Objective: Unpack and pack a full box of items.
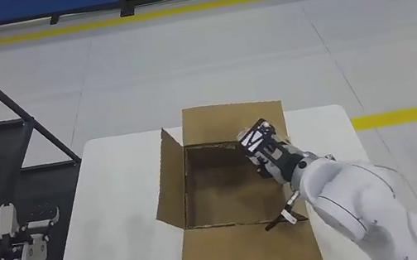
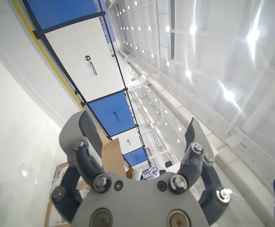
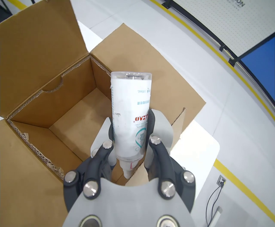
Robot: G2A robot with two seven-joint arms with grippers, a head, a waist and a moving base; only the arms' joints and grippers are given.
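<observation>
Placement seems the step: the right pincer [image 3: 131, 122] pinches a white labelled plastic bottle [image 3: 129, 96] near its cap end, above the open brown cardboard box [image 3: 43, 111] on the white counter [image 3: 197, 137]. Lower it straight, clear of the walls, before releasing. The left pincer [image 2: 137, 125] is spread, empty.

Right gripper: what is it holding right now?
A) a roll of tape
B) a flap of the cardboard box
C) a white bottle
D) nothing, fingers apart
C: in the right wrist view the right gripper is shut on a white bottle, one finger on each side of it, with the open cardboard box beyond it.
</observation>
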